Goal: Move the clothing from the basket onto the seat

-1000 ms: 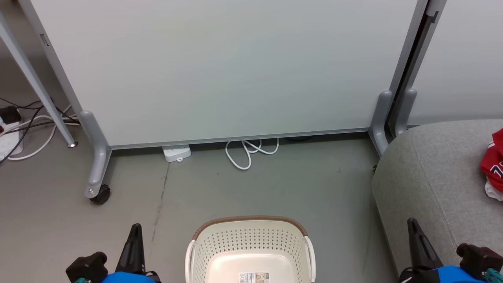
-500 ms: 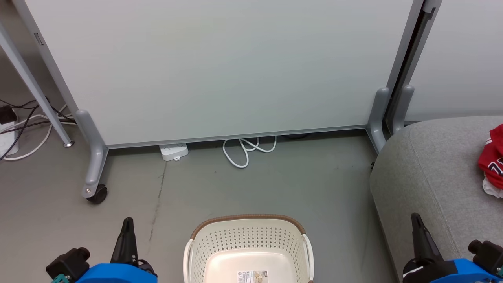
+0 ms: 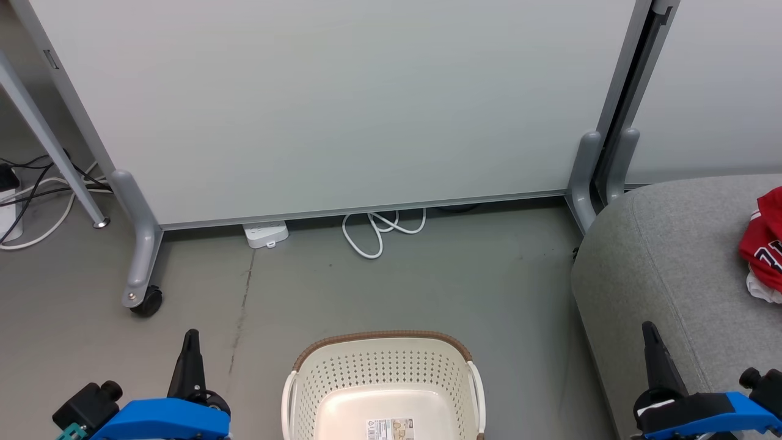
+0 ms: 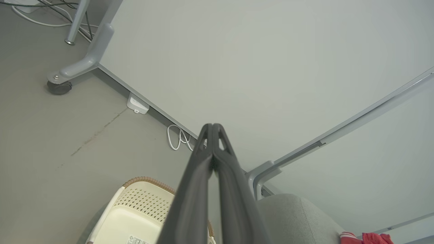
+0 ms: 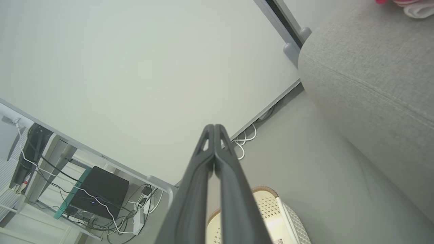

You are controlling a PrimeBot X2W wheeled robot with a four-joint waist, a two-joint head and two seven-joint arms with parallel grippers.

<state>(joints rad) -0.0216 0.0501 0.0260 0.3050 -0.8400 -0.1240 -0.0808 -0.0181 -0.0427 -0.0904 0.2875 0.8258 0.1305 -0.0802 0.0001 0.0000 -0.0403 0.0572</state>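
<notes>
As the basket (image 3: 382, 337) looks bare, clothing (image 3: 760, 244) on the seat (image 3: 672, 263) at right, I'd park clear. Left gripper (image 4: 213, 127) and right gripper (image 5: 214, 127): pinched tight, empty.

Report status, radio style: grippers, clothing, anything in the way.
Left gripper, right gripper: jaws shut, empty. Red jersey on grey seat; basket visible floor bare. Nothing blocking.
</notes>
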